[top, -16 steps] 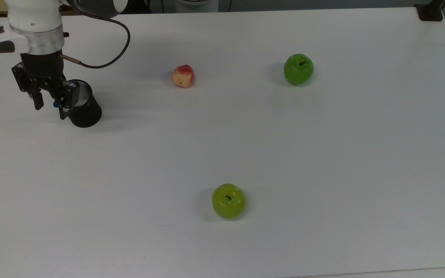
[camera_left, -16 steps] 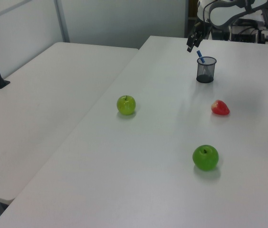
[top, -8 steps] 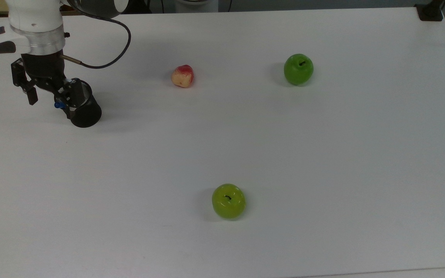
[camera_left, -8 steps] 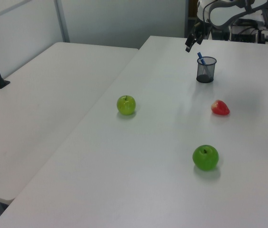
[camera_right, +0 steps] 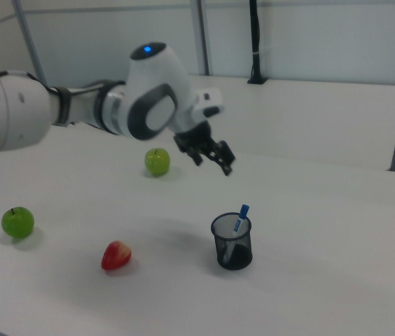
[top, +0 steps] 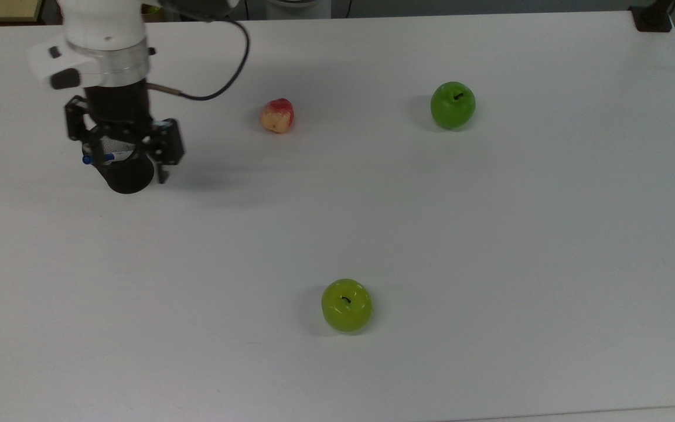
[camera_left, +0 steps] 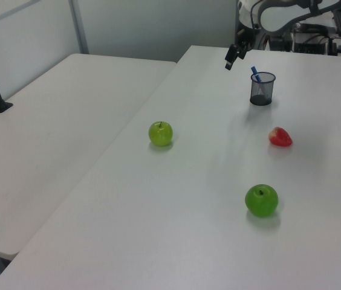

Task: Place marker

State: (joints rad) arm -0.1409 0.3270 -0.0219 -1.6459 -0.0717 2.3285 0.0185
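Marker (camera_right: 238,222) stands in cup (camera_right: 232,243), below empty end effector (camera_right: 211,155).

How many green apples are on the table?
2: one green apple toward the top view's upper right, the other green apple near the top view's lower middle. None seems hidden.
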